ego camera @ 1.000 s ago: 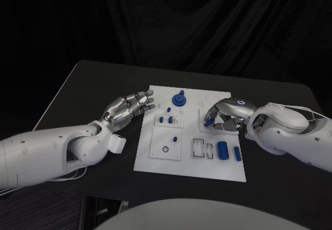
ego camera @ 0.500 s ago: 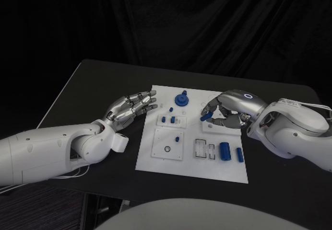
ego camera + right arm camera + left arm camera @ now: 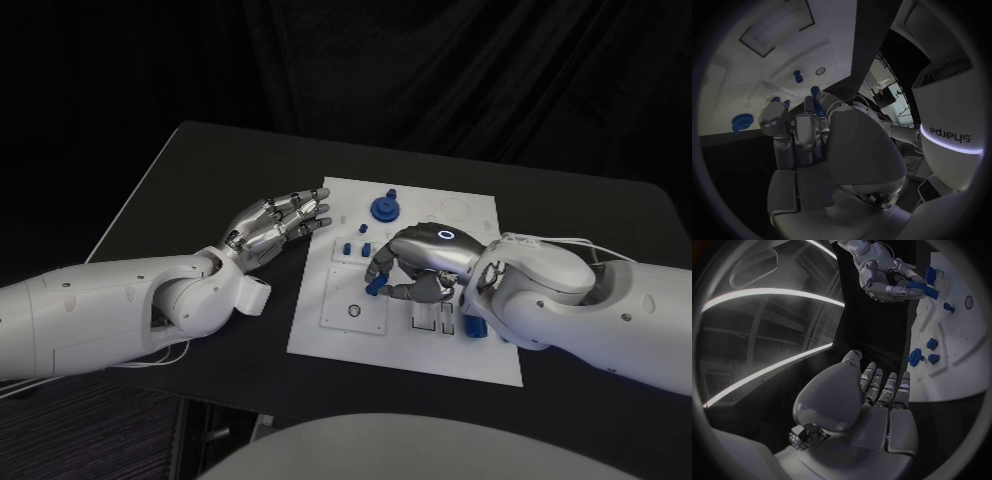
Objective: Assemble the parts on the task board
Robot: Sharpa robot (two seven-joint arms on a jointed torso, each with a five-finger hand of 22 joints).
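the task board (image 3: 433,350) lay on the black table (image 3: 188,180). the right hand (image 3: 411,270) had moved from the board's right side to over its middle, fingers pinching a blue part (image 3: 376,286); the left wrist view showed that part (image 3: 922,286) jutting past its fingertips. the left hand (image 3: 274,225) stayed beside the board, fingers spread and released, parts beyond its fingertips.

The task board (image 3: 325,330) is looking like smooth white plastic with a faint sheen, and the blue parts (image 3: 385,209) on it are showing as matt plastic. Both the left hand (image 3: 274,225) and the right hand (image 3: 411,265) are gleaming like brushed metal. The table (image 3: 216,170) is appearing matt black, with dark cloth (image 3: 433,70) hanging behind
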